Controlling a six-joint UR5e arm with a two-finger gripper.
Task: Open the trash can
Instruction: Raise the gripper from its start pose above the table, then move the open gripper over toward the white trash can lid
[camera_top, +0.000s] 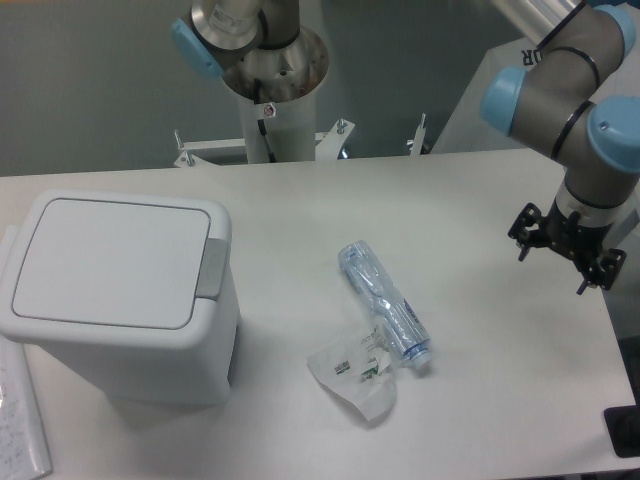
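Over at the right edge of the worktop (480, 210), the hand (566, 258) hangs with its two dark fingers spread apart, gripping nothing; it sits well apart from everything else. Toward the middle lies a crushed clear bottle (385, 307) (blue-tinted, pointing diagonally), with a crumpled wrapper (355, 375) touching its lower end; far to the left stands the trash can (125, 295), white and boxy, its flat lid down and a grey push tab (211, 268) on the rim's right side; papers (20, 415) lie beside its lower-left corner.

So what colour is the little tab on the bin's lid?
Grey, on the white trash can; the tab shows in the fixed camera view.
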